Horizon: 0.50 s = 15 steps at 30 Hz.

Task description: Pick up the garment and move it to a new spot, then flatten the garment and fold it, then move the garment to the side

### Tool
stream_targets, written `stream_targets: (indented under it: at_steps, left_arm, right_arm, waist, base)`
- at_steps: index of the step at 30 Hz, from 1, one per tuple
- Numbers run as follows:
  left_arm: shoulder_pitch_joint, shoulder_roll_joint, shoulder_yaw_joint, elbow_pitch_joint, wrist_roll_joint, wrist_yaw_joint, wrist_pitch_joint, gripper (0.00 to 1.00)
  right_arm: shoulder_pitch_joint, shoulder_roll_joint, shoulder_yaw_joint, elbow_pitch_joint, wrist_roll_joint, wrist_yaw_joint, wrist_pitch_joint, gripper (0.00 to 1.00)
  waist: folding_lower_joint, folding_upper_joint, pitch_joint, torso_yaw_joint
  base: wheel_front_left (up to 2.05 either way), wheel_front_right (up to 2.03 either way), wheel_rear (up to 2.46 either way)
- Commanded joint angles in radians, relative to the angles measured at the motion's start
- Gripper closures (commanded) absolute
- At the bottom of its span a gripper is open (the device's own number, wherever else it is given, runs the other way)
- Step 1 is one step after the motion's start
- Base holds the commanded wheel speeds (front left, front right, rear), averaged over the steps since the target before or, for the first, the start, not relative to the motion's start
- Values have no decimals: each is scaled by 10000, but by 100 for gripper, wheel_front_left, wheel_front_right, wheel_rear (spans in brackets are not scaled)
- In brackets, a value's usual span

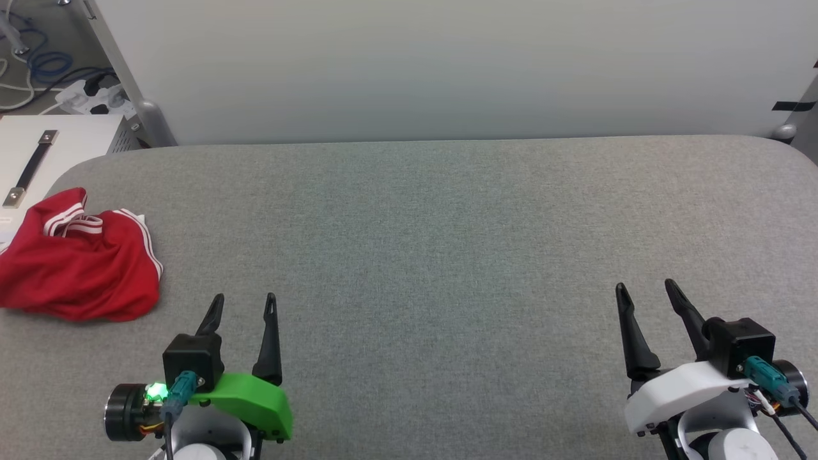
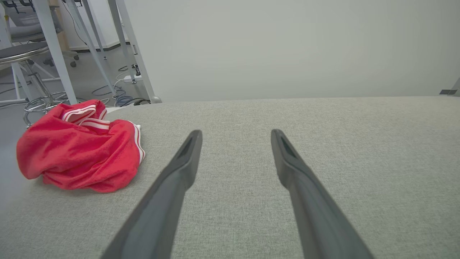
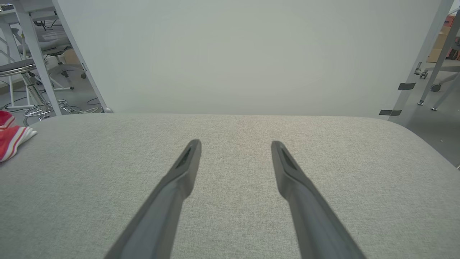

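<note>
The garment lies crumpled in a heap on the grey padded table, at the table's 9 o'clock edge in the head view. Red fabric and white-striped trim face up; no lettering is visible.

The left gripper hovers near the table's 7 o'clock. Its fingers are spread and hold nothing. The garment sits at its 10 o'clock, near but apart.

The right gripper hovers near the table's 5 o'clock, fingers spread and holding nothing, well apart from the garment. A white panel stands at 12 o'clock.
</note>
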Motion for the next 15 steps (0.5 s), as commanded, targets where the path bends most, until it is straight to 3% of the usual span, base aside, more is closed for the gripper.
stream_targets:
  at_steps: [1, 15]
  left_arm:
    - [46, -17, -4, 80, -60, -101, -117, 0]
    - [85, -23, -27, 236, -210, -248, -405, 0]
  right_arm:
    - [-147, 3, 40, 31, 90, -3, -112, 0]
    - [-188, 4, 150, 269, 235, -4, -397, 0]
  waist:
    - [0, 0, 5, -1]
    - [0, 0, 5, 6]
  base:
    - [0, 0, 0]
    - [0, 0, 0]
